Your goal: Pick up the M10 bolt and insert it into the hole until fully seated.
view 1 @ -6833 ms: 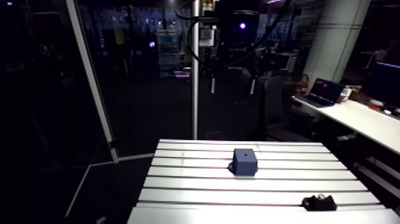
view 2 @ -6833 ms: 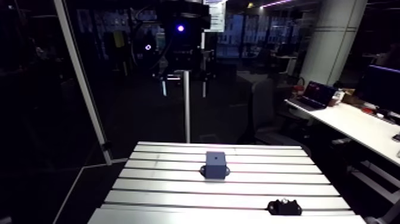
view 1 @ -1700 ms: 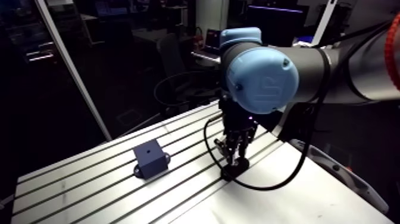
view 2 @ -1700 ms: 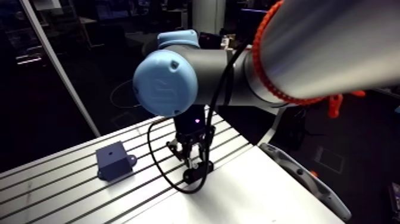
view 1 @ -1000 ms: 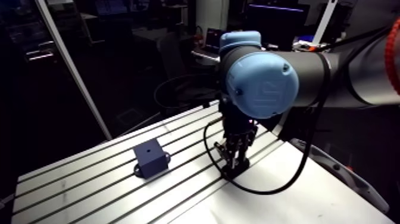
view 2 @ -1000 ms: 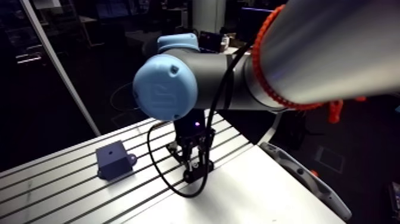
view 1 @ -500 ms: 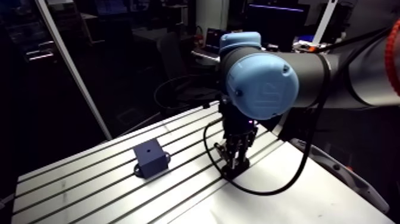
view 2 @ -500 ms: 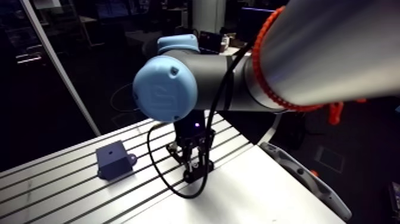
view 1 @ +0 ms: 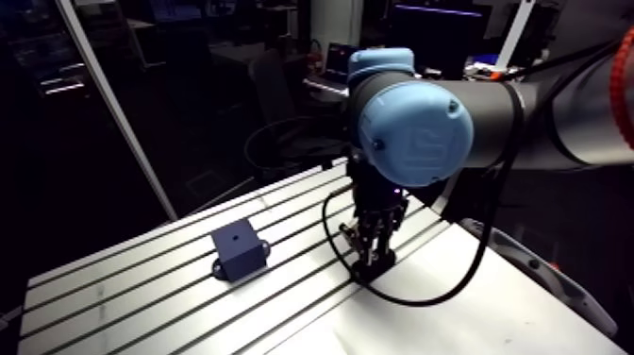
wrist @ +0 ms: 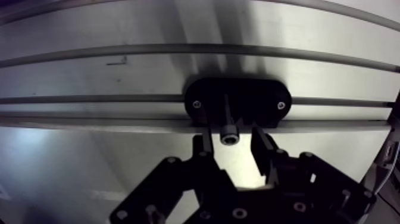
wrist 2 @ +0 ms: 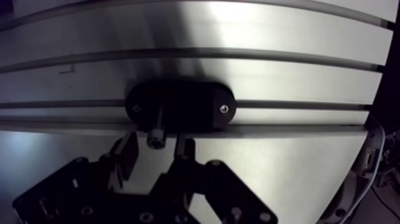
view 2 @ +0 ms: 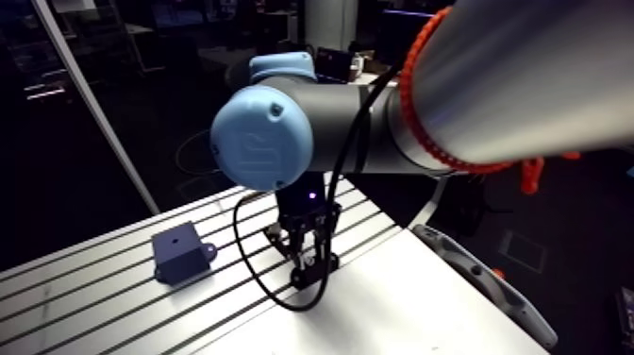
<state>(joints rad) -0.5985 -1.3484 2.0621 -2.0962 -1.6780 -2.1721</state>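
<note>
You had the gripper (wrist: 230, 143) down at the table (view 1: 123, 302), just right of centre in the arm view. Its fingers were spread, with a gap on either side of the M10 bolt (wrist: 229, 137). The bolt stood between them in its black holder (wrist: 256, 98). The blue block (view 1: 236, 249) sat left of centre, well apart.

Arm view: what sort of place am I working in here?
Likely a robotics lab bench for assembly trials: a slotted aluminium table, a dark blue block with a hole on top, and a black holder presenting a bolt to the open gripper.
</note>
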